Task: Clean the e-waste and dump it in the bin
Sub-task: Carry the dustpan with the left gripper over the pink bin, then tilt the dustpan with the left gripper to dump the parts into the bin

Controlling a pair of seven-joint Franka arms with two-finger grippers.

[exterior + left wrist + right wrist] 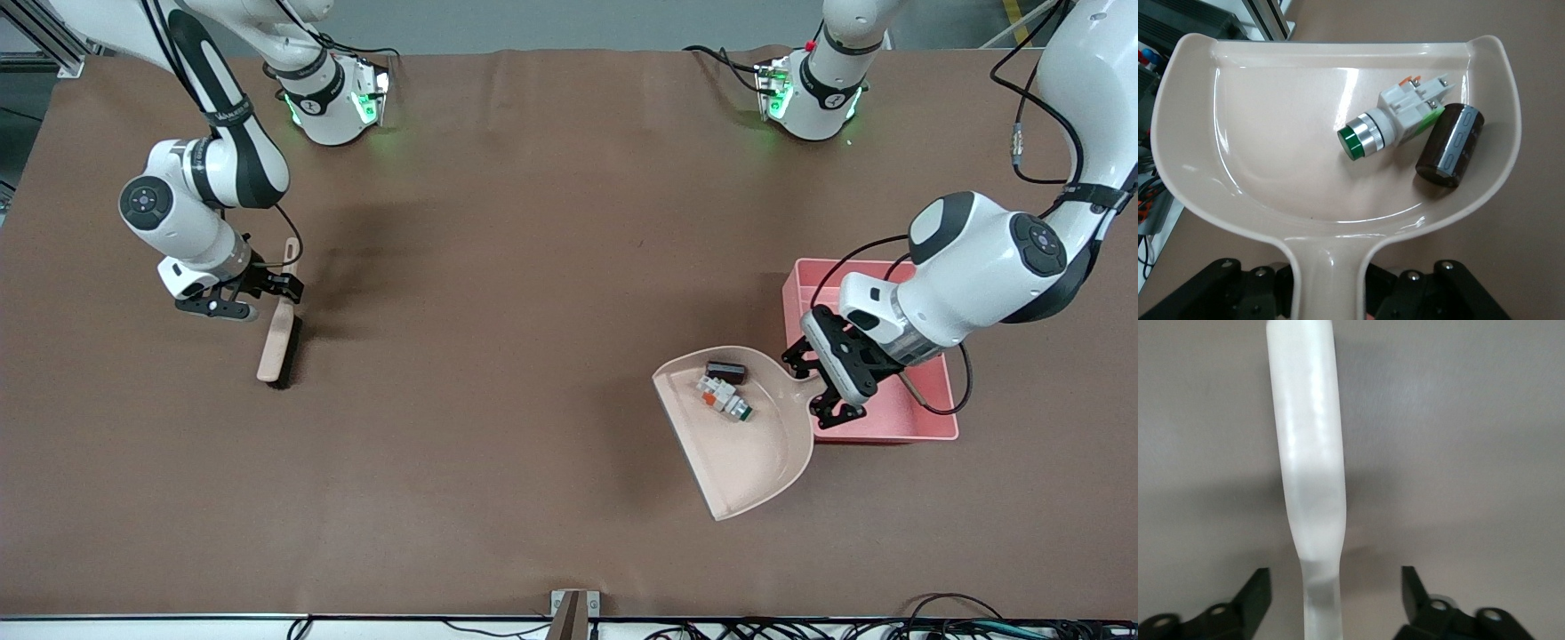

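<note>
Beige dustpan (742, 444) clenched in my left gripper (822, 384), e-waste (725, 396) could spill short of the bin (925, 427) at three o'clock; my right gripper (253, 298) released the brush (277, 342).

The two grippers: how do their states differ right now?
The left gripper is shut on the dustpan handle, beside the pink bin. The right gripper has open jaws either side of the brush handle, not gripping it. Both sit at a tool's handle.
</note>
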